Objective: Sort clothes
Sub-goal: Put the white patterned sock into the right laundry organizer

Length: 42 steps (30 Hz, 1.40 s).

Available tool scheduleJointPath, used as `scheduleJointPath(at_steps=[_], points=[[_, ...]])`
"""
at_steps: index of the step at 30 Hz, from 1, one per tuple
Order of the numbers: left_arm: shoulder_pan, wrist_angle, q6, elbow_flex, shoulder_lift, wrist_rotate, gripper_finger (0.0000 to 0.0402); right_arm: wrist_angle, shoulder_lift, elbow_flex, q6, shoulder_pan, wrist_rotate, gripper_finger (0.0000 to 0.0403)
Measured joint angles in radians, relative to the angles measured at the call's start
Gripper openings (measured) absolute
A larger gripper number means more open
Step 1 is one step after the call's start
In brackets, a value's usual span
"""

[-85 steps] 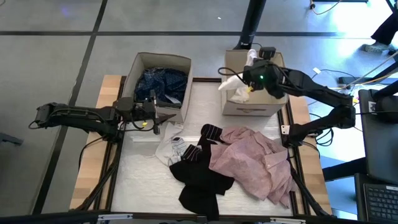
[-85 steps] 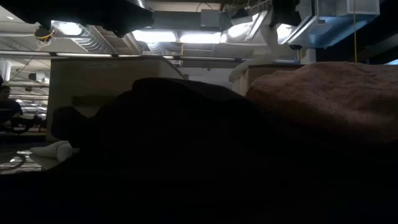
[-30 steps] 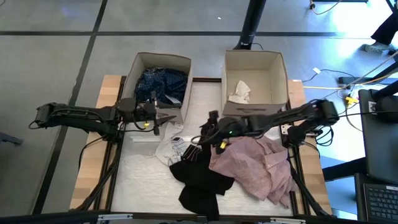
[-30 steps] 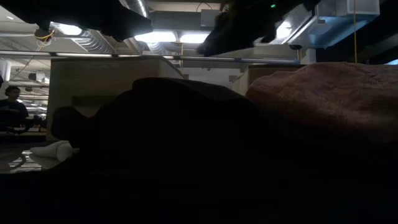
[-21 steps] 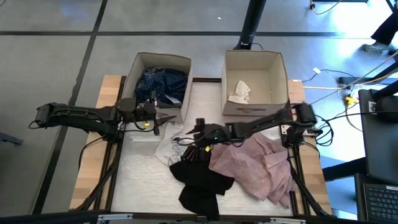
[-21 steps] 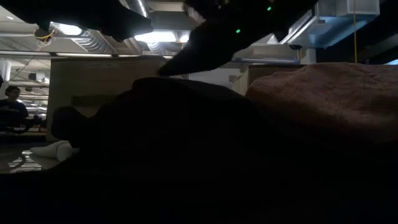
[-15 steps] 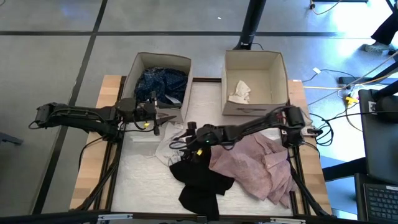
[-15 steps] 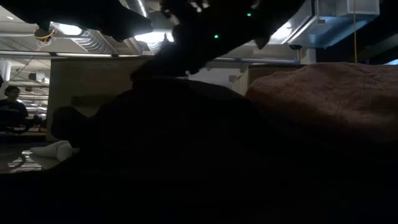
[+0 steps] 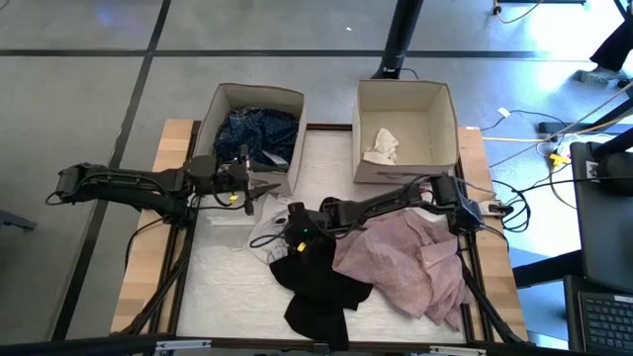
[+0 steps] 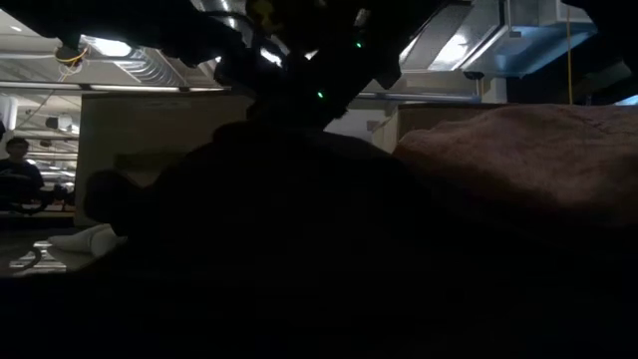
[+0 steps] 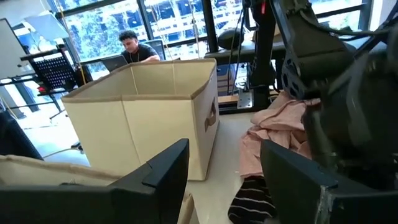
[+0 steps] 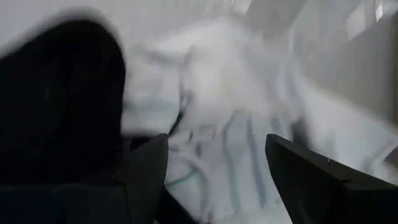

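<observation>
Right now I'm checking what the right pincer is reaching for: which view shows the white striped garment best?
The right wrist view: the white striped garment fills it, beyond the open right pincer. The high view shows a sliver; the low view shows a bit; the left wrist view shows none.

A grey floor (image 9: 79, 89) crossed by dark seams fills the upper left of the high view, bright ceiling lights (image 10: 269, 60) span the top of the low view, and large windows (image 11: 180, 25) fill the top of the left wrist view.

two boxes (image 9: 255, 109), two arms (image 9: 119, 184), five garments (image 9: 406, 257)
</observation>
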<state>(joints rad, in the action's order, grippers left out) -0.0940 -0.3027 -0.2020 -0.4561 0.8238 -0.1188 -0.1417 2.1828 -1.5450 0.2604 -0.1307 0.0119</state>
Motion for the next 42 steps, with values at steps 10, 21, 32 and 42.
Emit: scheduleJointPath(at_steps=[10,21,32,42], points=[[0.000,0.000,0.000,0.000,0.000,0.000,0.0189,-0.112,0.001,0.000,0.002,0.000,-0.031,0.0271],[0.000,0.000,0.000,0.000,0.000,0.000,0.0189,-0.122,0.018,0.001,0.075,0.007,-0.074,0.0158],[0.000,0.001,0.000,0.000,0.000,0.000,0.0189,-0.124,-0.021,0.002,0.189,0.005,-0.127,0.0019],[0.000,0.003,0.000,0.000,0.000,0.000,0.0189,-0.273,-0.194,0.002,0.244,-0.024,-0.341,0.0019]])
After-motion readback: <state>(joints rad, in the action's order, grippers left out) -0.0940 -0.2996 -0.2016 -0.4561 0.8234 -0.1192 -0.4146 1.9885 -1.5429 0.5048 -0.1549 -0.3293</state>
